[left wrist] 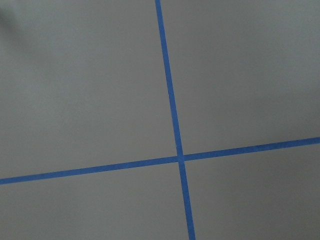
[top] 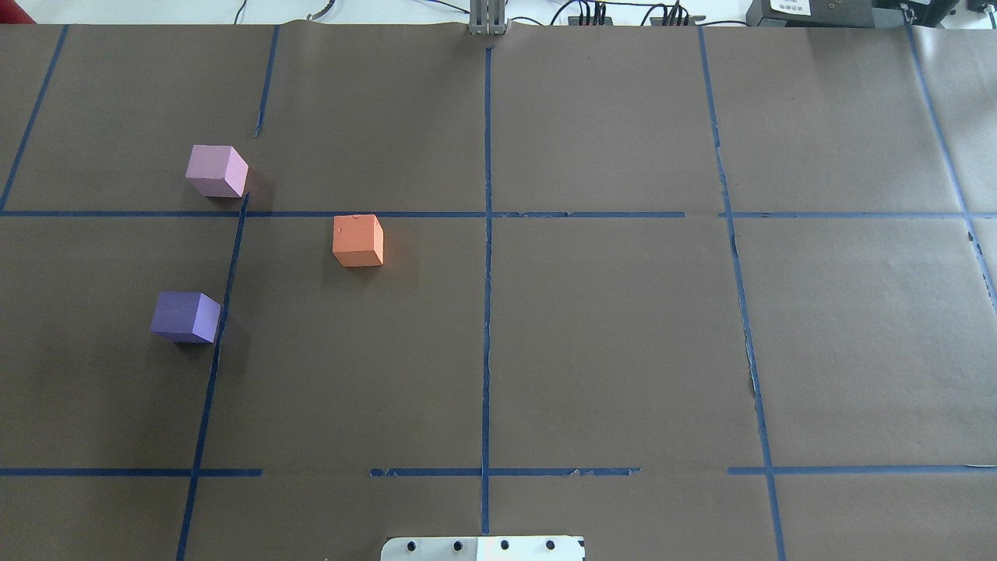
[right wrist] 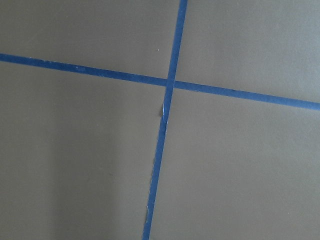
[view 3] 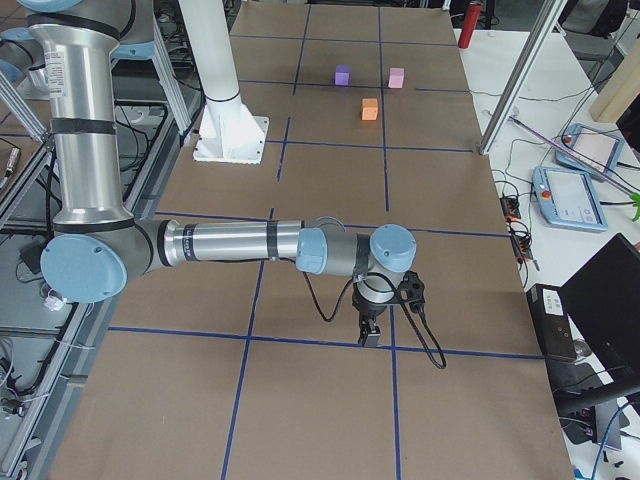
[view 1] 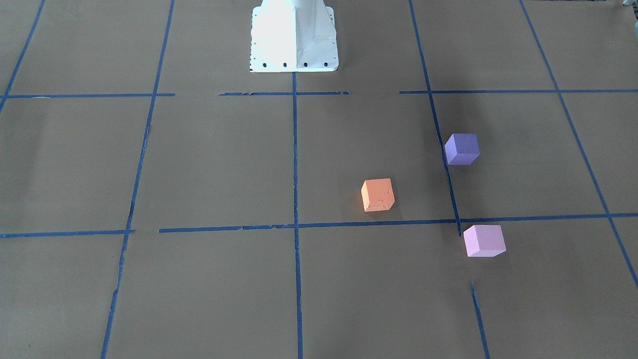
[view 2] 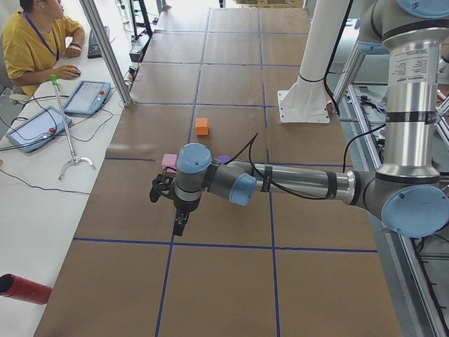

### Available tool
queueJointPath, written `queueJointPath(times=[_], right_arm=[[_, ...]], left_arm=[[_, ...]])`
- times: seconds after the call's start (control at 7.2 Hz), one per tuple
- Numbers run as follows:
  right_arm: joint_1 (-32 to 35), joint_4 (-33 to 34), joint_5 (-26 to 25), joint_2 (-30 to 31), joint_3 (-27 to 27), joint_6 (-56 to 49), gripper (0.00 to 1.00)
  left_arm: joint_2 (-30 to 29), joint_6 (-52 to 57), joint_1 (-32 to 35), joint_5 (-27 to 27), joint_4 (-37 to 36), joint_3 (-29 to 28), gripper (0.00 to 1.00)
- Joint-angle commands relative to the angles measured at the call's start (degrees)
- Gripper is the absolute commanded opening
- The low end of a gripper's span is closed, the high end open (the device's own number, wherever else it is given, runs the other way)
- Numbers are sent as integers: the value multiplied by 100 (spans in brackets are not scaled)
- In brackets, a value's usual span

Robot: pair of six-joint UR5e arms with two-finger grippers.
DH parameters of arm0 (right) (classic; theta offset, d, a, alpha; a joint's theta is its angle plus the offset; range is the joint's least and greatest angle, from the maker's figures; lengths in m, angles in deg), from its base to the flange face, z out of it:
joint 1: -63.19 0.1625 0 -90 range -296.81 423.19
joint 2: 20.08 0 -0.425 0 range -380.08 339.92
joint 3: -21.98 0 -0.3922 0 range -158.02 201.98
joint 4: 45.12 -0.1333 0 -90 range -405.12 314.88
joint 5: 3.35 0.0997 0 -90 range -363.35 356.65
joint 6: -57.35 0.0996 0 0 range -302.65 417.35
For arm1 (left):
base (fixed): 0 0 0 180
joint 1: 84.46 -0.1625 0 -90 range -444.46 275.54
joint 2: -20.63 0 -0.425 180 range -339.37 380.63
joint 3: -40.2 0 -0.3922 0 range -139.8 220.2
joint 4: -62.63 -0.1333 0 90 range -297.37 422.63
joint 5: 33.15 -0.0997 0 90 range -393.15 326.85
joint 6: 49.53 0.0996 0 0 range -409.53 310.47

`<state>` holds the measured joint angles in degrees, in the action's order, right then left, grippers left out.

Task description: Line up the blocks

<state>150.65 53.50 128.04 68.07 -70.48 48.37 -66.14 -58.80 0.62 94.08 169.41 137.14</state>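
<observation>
Three cubes stand apart on the brown paper, on the robot's left half. The orange block is nearest the middle line. The dark violet block is closer to the robot. The pale pink block is farthest from it. My left gripper shows only in the exterior left view, hanging over the paper short of the blocks. My right gripper shows only in the exterior right view, far from the blocks. I cannot tell if either is open or shut. Both wrist views show only paper and tape.
Blue tape lines grid the paper. The white robot base stands at the table's robot side. An operator sits beside tablets on the far side. A red cylinder lies near the table's left end.
</observation>
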Motion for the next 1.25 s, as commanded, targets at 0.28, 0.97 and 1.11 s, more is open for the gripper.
queueJointPath(times=[0.28, 0.97, 1.11], right_arm=[[0, 0, 0, 0, 0, 1, 100], [8, 0, 0, 0, 0, 1, 100], [0, 0, 0, 0, 0, 1, 100]], left_arm=[[-77, 21, -122, 47, 18, 229, 100], [-585, -1924, -714, -33, 814, 572, 100], [-813, -2756, -1251, -41, 809, 598, 100]])
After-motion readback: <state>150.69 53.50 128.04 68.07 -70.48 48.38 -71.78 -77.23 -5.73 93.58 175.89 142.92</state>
